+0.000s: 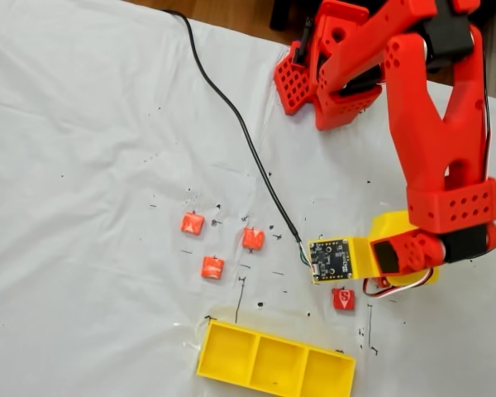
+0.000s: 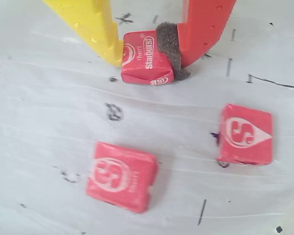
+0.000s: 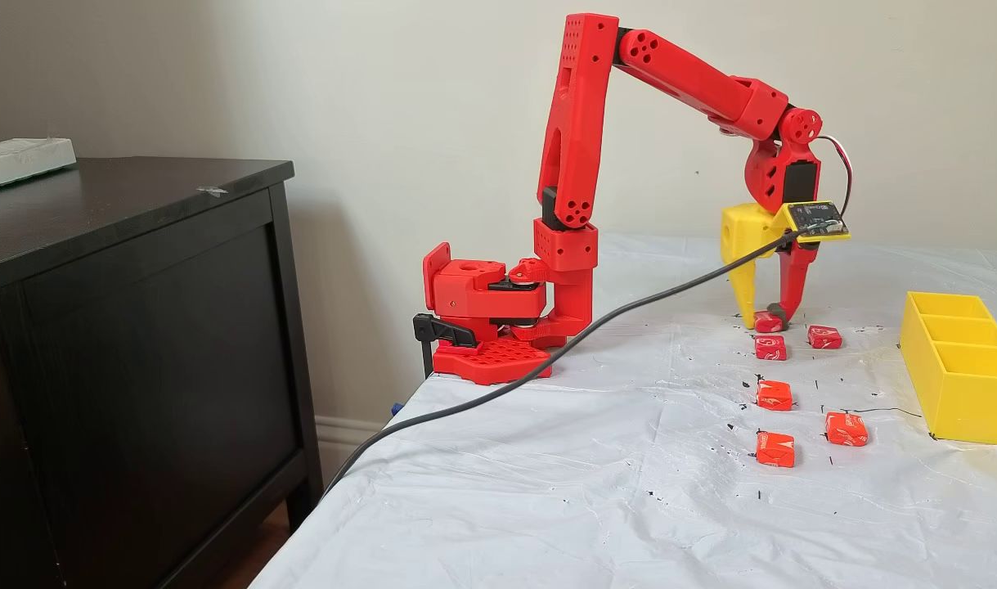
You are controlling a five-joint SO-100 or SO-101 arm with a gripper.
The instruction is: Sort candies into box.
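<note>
At the top of the wrist view, the fingers [image 2: 146, 61] were clamped on a candy [image 2: 144, 58] resting on the tabletop [image 2: 49, 122]; lifting straight up would keep it square for the box [image 3: 960, 360].

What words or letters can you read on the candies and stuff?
"Starburst" and "cherry": on the red candy between the gripper fingers, wrist view.
"S": big white letter on the candy at right.
"S": on the candy at lower left; its smaller print is too blurred.
Orange-red candies and circuit board: markings too small to read.
</note>
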